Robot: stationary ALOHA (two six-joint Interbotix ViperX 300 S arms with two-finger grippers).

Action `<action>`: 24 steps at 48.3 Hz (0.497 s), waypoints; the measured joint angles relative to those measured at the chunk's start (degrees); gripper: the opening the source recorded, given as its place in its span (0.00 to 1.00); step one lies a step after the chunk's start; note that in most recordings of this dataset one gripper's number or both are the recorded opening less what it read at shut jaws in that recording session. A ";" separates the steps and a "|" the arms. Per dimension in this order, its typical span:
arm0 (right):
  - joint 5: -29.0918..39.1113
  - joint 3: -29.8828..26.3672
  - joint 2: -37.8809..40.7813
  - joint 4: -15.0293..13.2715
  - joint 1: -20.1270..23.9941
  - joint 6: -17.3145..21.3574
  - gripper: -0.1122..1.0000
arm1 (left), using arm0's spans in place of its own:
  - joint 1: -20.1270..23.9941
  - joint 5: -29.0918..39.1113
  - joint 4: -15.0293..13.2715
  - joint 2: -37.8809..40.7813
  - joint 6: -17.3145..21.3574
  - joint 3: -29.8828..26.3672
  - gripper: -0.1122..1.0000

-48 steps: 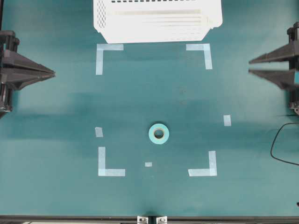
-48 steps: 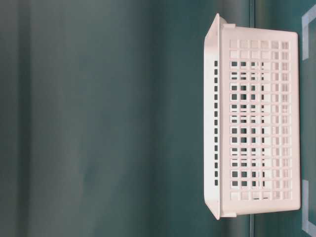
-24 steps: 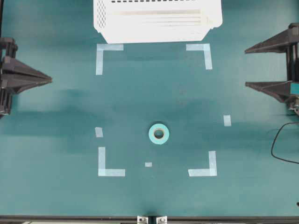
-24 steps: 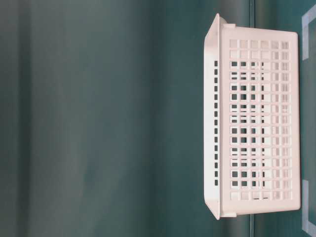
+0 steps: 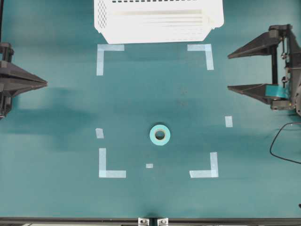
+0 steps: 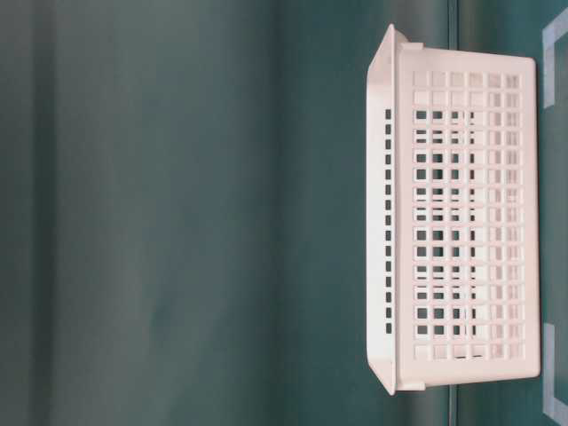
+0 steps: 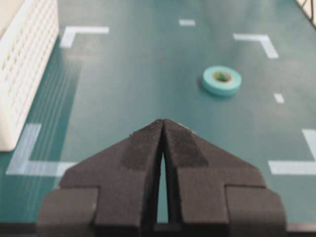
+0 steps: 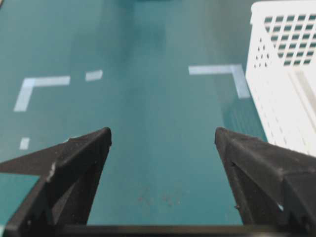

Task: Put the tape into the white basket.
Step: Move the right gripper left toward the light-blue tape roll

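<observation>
The tape (image 5: 160,135) lies flat mid-tabletop, nearer the wide-open right pincer (image 5: 228,72) than the closed left pincer (image 5: 46,83).

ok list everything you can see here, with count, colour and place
tape: 1, light teal roll, flat on the table inside the marked area
white basket: 1, white, top edge of the overhead view
corner marks: 4, pale blue, L-shaped, framing the area
small tape strips: 3, pale blue, near the lower marks
table: 1, dark teal
cable: 1, black, right edge
left tool: 1, black, left edge, shut, empty
right tool: 1, black, right side, open, empty
</observation>
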 measured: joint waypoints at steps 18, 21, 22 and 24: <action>2.11 -2.64 5.98 -0.62 2.64 0.00 0.97 | 0.09 0.44 0.00 -0.70 0.00 1.23 0.00; 2.55 -3.16 7.29 -0.53 2.99 0.00 0.97 | 0.00 0.53 0.09 -0.79 0.00 1.32 0.00; 2.64 -3.43 7.73 -0.53 2.99 0.00 0.97 | 0.09 0.53 0.00 -0.79 0.00 1.41 0.00; 2.90 -3.96 8.70 -0.53 3.08 0.00 0.97 | 0.00 0.44 0.00 -0.70 0.00 1.58 0.00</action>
